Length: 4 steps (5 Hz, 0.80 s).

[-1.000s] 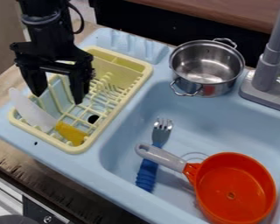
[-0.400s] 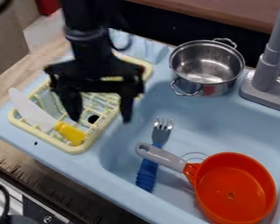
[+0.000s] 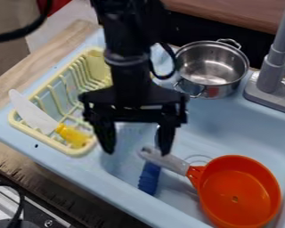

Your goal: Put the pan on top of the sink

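In the light blue toy sink (image 3: 97,169), lower right of view: orange-red pan (image 3: 239,189), open side up, small round mark at centre of its floor. Its grey handle (image 3: 174,163) points up-left, toward the drying rack, and crosses over the blue handle of the fork (image 3: 148,179); contact between the two cannot be told.

Hand (image 3: 136,150): fingers spread wide, pointing down, nothing between them. Located over the basin's left part. One fingertip overlaps the near end of the pan's handle in view; whether they touch, cannot tell.

Yellow drying rack (image 3: 76,152): left of basin, on the sink unit. Knife (image 3: 34,112) lies slantwise in it, white blade up-left, yellow grip down-right, blade tip extending past the rack's rim.

Steel pot (image 3: 209,64): upright on the sink's rear ledge, two loop handles, well apart from the pan. Grey faucet (image 3: 271,73) just beside it. Wooden counter (image 3: 50,55) borders the sink unit on the left.
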Motion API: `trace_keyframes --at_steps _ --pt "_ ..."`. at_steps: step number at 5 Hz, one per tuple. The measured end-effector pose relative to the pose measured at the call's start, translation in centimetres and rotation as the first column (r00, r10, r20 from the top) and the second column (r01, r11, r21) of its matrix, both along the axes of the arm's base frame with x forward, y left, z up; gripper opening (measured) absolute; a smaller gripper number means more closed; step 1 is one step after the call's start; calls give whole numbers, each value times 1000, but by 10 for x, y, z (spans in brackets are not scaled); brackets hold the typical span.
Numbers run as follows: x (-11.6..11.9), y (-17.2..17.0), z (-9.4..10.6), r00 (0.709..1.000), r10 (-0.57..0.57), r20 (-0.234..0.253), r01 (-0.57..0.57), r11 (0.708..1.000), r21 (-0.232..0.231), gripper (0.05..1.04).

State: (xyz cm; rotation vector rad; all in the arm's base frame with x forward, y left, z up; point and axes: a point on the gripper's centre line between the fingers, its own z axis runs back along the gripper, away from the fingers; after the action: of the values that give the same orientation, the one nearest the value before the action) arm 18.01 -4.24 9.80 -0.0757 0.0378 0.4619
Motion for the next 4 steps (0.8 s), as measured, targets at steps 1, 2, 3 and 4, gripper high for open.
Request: trace_keyframes --at_steps 1,2,3,4 --pt "-5 -12 -13 998 -10 55 12 1000 -26 999" --pt "3 -26 -16 994 -4 110 8 999 -35 999" --pt "5 -43 -28 990 10 141 -7 1000 -22 999" --pt "3 -52 -38 994 12 110 -9 999 -33 999"
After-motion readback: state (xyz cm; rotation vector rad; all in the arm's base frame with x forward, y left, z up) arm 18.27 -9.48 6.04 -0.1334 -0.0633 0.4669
